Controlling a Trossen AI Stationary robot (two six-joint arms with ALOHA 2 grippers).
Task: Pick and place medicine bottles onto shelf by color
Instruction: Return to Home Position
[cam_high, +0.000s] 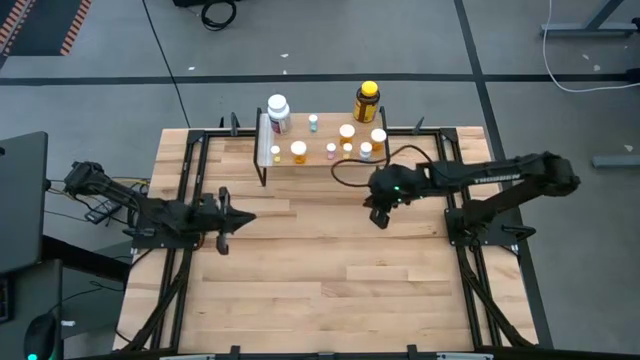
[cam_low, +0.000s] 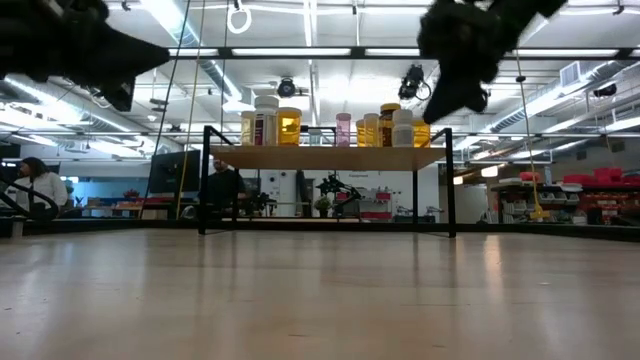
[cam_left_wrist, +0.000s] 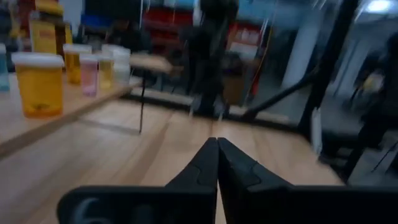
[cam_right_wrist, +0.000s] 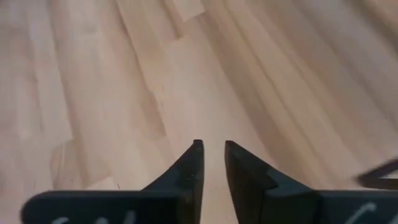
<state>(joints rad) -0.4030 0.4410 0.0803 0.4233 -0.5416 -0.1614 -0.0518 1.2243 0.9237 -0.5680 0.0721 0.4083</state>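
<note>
The left gripper (cam_left_wrist: 217, 142) is clenched, its two dark fingers pressed tip to tip with nothing between them. On the high view's clock face it lies at about 9 o'clock of the table (cam_high: 330, 270), pointing inward. The right gripper (cam_right_wrist: 213, 144) is barely released: a narrow slit parts its fingers, nothing is in it, and only bare planks lie beneath. It sits at about 2 o'clock, near the shelf's front edge but clear of it.

The low view alone shows both arms hanging well above the tabletop. It also shows the shelf (cam_low: 325, 157) as a light plank raised on thin black legs. The high view shows the shelf standing at 12 o'clock, at the far edge.

All the medicine bottles (cam_high: 347, 132) stand upright on that plank. The larger white bottle (cam_high: 278, 110) is at the 9 o'clock end. The dark amber bottle (cam_high: 366, 100), yellow-capped, is toward the 3 o'clock end at the back. The small white-capped ones are spread between and in front. A pink bottle (cam_low: 343, 128) stands mid-row. The left wrist view catches a white-capped orange bottle (cam_left_wrist: 38, 84) closest to its lens.

Beyond, at the low view's 9 o'clock, a person (cam_low: 35, 182) sits.
</note>
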